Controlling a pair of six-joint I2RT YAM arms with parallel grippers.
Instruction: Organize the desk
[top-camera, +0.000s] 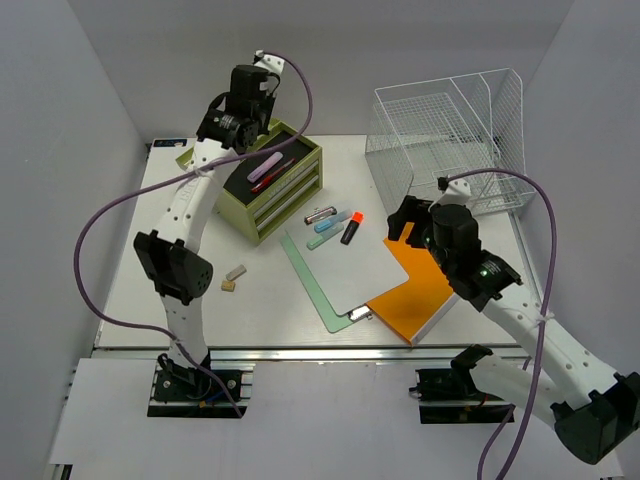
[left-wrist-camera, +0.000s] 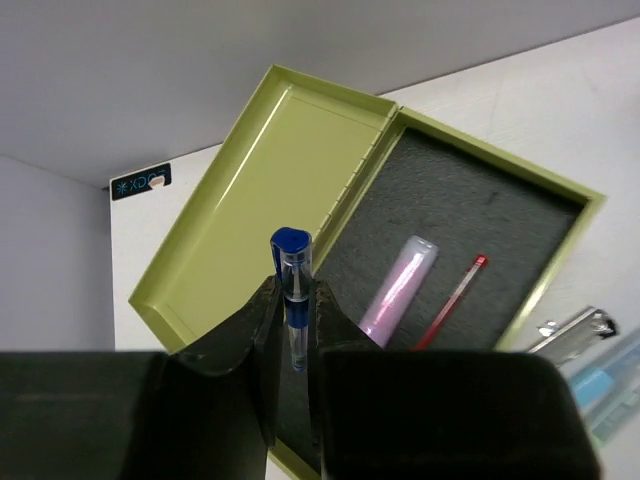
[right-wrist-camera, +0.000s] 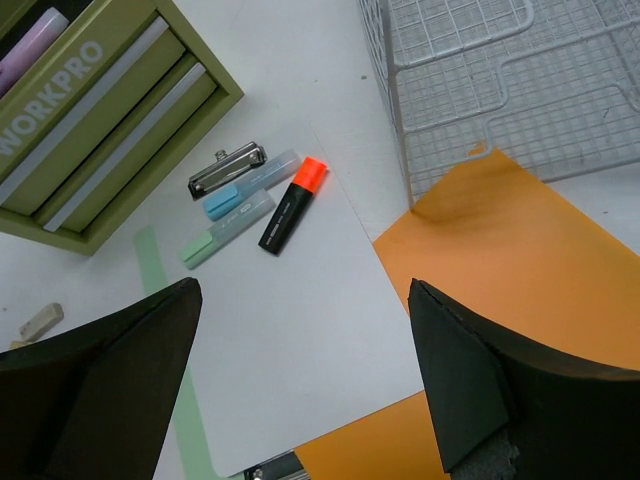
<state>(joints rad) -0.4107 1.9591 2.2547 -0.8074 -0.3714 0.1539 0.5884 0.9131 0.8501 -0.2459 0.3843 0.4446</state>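
The white desk (top-camera: 270, 305) carries an olive drawer box (top-camera: 275, 185) with its lid (left-wrist-camera: 270, 190) open. My left gripper (top-camera: 258, 115) hangs over the box's top compartment, shut on a blue pen (left-wrist-camera: 291, 262) that stands between its fingers (left-wrist-camera: 292, 300). A lilac marker (left-wrist-camera: 398, 290) and a red pen (left-wrist-camera: 450, 300) lie in that compartment. My right gripper (right-wrist-camera: 305, 290) is open and empty above a white sheet on a green clipboard (top-camera: 350, 270) and an orange notebook (top-camera: 415, 290); it also shows in the top view (top-camera: 410, 218).
A binder clip (right-wrist-camera: 228, 168) and blue (right-wrist-camera: 250, 185), green (right-wrist-camera: 228, 230) and orange-capped (right-wrist-camera: 293, 203) highlighters lie at the clipboard's far end. Two erasers (top-camera: 232, 278) lie on the left. A white wire rack (top-camera: 450, 130) stands at the back right.
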